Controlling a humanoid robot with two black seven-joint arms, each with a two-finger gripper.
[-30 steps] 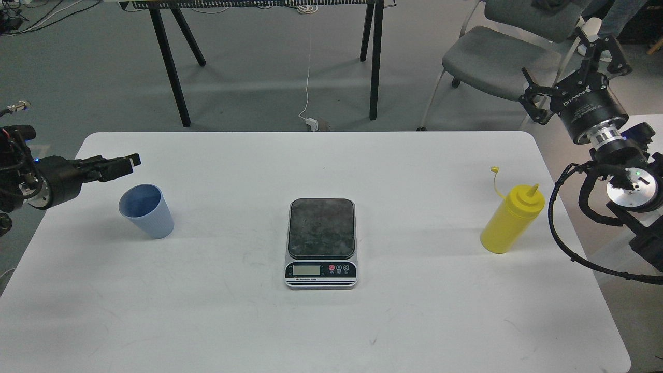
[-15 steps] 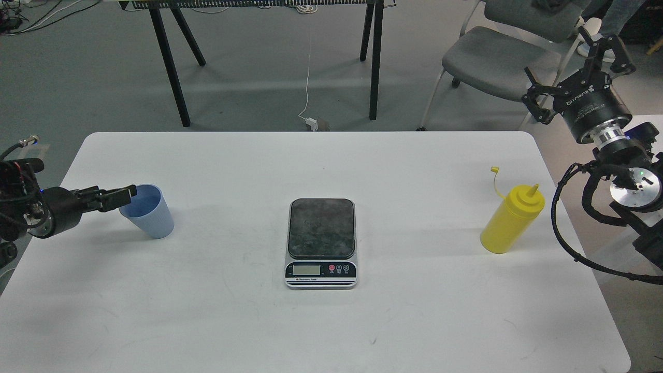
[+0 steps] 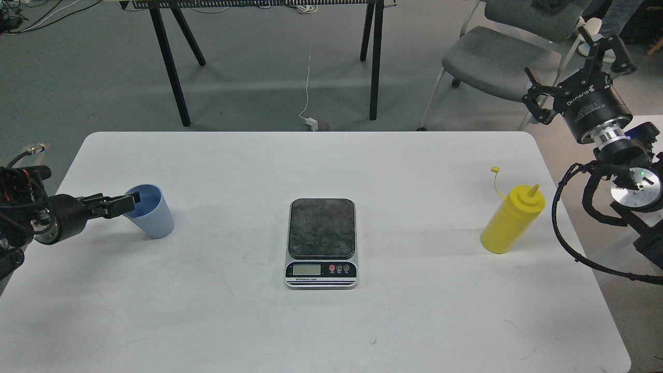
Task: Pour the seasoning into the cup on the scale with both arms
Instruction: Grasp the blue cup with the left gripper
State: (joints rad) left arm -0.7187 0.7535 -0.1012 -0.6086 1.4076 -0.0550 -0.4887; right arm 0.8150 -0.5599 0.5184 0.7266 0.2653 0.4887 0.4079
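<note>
Head view: left gripper [image 3: 130, 200] reaching at rim of light blue cup [image 3: 150, 212] on white bench [image 3: 331, 321], jaws' state unclear. Right gripper [image 3: 580, 65] hovering off bench, jaws spread. Yellow squeeze bottle [image 3: 510, 220] standing untouched; scale [image 3: 321, 242] bare. Task barely starting.

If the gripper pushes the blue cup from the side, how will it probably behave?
The cup looks empty and thin, so probably light and easy to slide. Its base is narrower than its rim, so a high push may tip it.
</note>
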